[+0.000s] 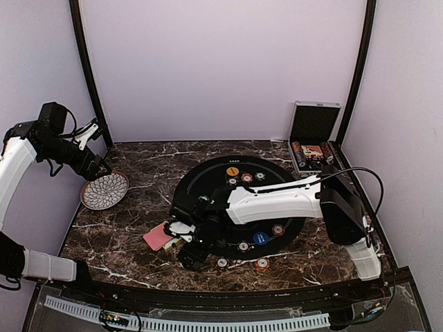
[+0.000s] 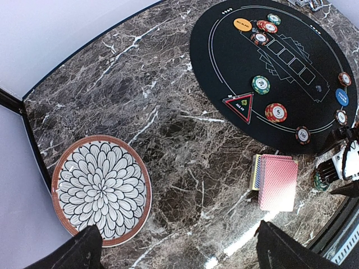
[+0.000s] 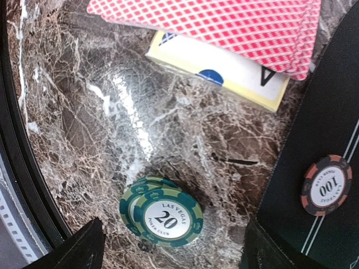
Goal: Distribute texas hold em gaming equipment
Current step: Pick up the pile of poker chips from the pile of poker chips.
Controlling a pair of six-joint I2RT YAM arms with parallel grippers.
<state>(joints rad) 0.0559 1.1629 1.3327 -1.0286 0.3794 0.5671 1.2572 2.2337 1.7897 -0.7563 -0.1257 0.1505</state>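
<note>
Dark marble tabletop [image 3: 84,112]: the green 20 chips [image 3: 162,216], seemingly a stack of two, lie just off the black mat [image 3: 314,112], directly between the right gripper's [image 3: 174,246] wide-apart fingers, near the card deck [image 3: 224,22]; the left gripper [image 2: 179,246], also spread, hovers well apart by the plate [image 2: 54,185]

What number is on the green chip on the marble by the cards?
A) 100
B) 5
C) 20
C: in the right wrist view the green chip on the marble near the cards reads 20. The 100 chip is a different one, on the mat.
</note>
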